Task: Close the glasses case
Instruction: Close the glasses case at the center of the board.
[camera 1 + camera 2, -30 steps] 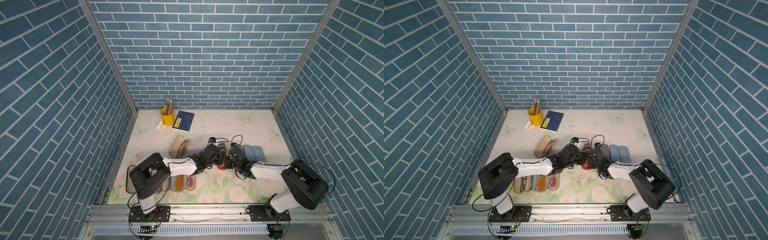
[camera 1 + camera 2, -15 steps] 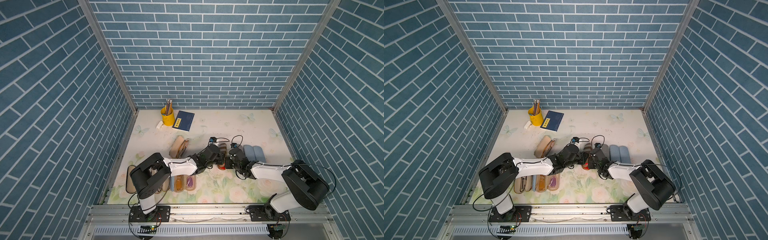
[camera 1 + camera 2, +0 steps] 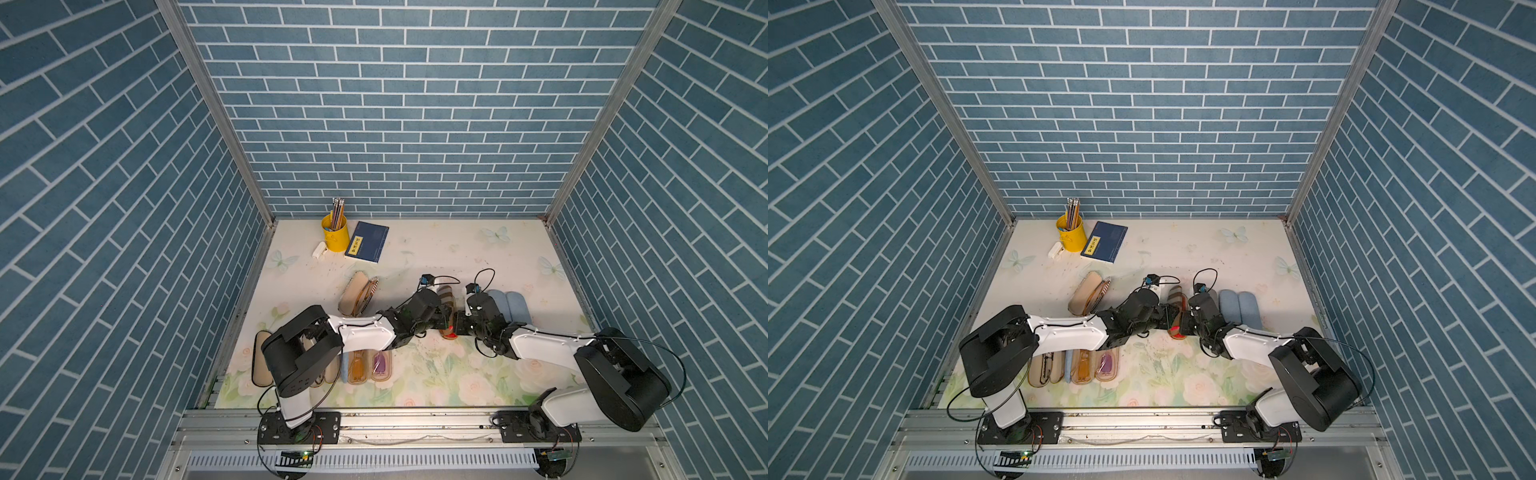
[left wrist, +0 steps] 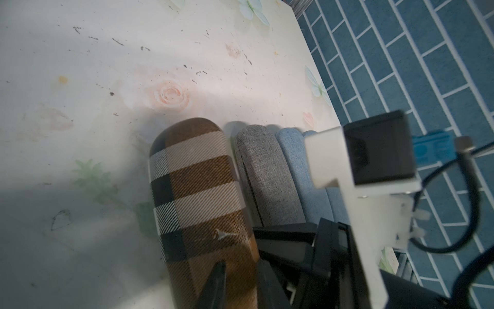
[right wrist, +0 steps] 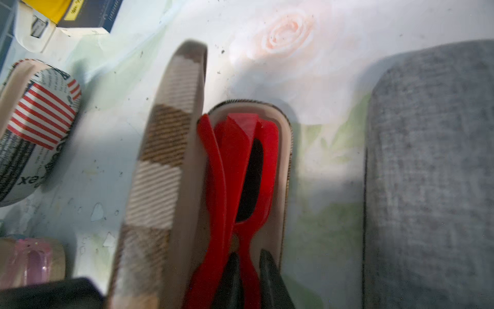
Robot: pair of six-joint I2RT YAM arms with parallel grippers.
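The glasses case [image 3: 446, 296] is a brown plaid one in the middle of the table, standing open. Its lid [image 5: 160, 174] is raised on edge beside the tray [image 5: 284, 160]. Red glasses [image 5: 235, 166] lie folded in the tray. My left gripper [image 4: 242, 267] rests against the lid's outer side [image 4: 197, 187], fingers almost together with nothing between them. My right gripper [image 5: 248, 256] reaches into the tray from the opposite side, and a thin part of the red frame runs between its two fingers. In both top views the two grippers [image 3: 446, 320] [image 3: 1185, 326] meet at the case.
A grey case [image 5: 427, 174] lies shut right beside the tray, with two blue cases [image 3: 515, 307] beyond it. A flag-printed case [image 5: 40, 120] lies open to the left. Several open cases [image 3: 365, 365] line the front left. A yellow pencil cup [image 3: 334, 237] and blue notebook [image 3: 368, 247] stand at the back.
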